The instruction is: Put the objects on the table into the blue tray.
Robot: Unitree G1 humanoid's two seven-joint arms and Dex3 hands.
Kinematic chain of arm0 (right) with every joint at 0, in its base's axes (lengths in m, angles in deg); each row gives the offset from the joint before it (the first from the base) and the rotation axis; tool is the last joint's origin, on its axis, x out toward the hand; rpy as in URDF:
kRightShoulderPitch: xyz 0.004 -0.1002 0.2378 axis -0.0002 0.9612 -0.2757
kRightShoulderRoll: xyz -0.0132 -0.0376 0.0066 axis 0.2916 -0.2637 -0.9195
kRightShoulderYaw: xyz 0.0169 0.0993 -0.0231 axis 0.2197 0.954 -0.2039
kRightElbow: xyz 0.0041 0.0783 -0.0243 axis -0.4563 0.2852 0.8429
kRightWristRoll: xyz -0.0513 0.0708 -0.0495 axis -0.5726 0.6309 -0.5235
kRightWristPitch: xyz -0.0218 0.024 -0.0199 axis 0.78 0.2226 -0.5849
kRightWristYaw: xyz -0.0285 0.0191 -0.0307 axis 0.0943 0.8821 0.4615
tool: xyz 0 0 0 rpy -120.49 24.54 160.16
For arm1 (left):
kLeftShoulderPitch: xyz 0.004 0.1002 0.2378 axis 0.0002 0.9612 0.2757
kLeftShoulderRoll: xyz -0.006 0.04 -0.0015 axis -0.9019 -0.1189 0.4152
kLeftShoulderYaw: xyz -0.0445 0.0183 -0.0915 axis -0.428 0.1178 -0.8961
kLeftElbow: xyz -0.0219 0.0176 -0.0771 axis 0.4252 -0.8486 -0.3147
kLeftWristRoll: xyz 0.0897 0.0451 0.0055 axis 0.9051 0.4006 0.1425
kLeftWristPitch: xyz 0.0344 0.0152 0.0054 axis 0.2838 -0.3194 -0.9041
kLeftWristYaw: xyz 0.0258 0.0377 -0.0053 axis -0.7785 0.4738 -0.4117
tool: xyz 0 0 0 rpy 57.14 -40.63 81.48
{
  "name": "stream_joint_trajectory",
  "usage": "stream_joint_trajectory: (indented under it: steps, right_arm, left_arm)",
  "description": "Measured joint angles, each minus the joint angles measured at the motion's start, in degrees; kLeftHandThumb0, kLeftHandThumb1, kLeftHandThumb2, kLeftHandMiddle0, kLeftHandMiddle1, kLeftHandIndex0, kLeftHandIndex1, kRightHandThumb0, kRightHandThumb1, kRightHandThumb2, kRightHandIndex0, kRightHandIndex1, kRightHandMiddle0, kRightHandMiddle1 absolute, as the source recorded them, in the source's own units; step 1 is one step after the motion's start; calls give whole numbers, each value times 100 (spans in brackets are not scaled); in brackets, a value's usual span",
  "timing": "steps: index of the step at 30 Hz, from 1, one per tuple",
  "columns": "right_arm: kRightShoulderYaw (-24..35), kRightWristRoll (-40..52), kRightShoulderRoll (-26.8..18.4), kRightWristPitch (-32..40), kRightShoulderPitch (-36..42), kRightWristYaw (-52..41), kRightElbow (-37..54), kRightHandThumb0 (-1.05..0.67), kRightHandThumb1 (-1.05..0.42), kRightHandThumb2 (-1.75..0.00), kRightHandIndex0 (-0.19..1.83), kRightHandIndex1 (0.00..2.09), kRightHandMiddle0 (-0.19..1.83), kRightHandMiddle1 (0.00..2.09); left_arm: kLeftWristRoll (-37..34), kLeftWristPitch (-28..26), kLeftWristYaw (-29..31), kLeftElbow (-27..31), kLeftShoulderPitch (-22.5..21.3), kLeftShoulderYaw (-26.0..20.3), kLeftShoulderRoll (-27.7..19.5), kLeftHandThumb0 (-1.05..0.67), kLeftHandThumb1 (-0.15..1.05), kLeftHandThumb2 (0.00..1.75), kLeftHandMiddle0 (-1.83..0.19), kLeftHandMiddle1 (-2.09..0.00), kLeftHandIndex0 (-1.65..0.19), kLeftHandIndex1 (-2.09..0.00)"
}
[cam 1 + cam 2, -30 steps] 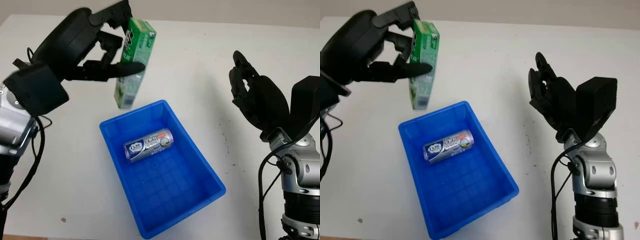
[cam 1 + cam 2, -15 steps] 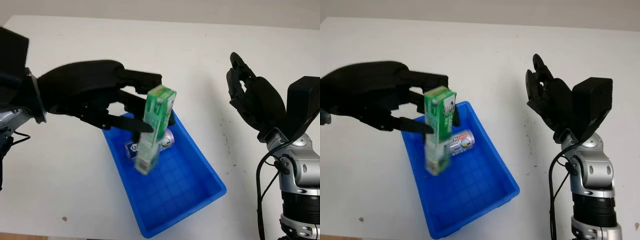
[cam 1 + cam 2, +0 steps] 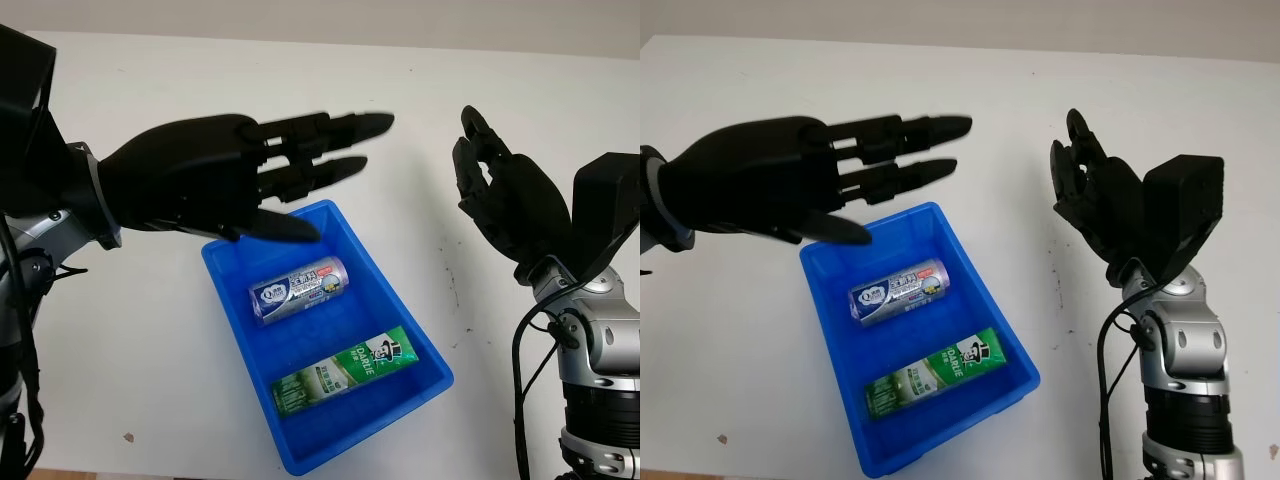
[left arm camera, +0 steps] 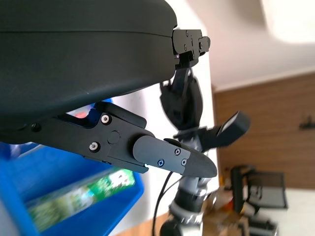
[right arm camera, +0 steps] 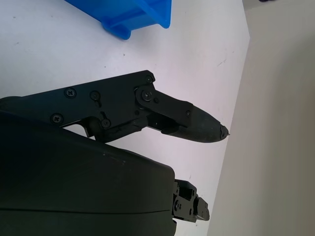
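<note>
Left hand (image 3: 200,185) hovers above the far-left corner of the blue tray (image 3: 232,340), fingers extended and apart, nothing in them. It sits over the tray, which suits a drop from above.

In the tray, two items lie on their sides: silver can (image 3: 298,290) toward the far end, green carton (image 3: 345,372) toward the near end, roughly parallel and apart. Both lie flat on the tray floor, inside the walls.

Right hand (image 3: 505,205) is raised over the white table (image 3: 400,100), right of the tray and well apart from it, empty, fingers uncurled. Judgement: idle.

No loose objects visible on the table; task looks close to done.
</note>
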Motion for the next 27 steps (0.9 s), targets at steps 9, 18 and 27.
stream_joint_trajectory:
  steps: [9,18,27]
  right_arm:
    - [1,5,10,78,-53,34,-2,-62,-105,-70,-19,0,-19,0]
    - [10,0,29,-5,-37,35,-9,-62,-105,-71,-19,0,-19,0]
    - [77,8,79,-88,-12,46,-11,-67,-105,-75,-19,0,-19,0]
  left_arm:
    - [1085,1670,-1181,-1039,47,-471,807,-70,105,58,19,-1,19,-1]
    - [1629,2896,-1815,-2978,113,-828,1452,-74,105,54,19,0,19,0]
    - [2057,3505,-1993,-4040,460,-844,1806,-77,105,63,19,0,19,0]
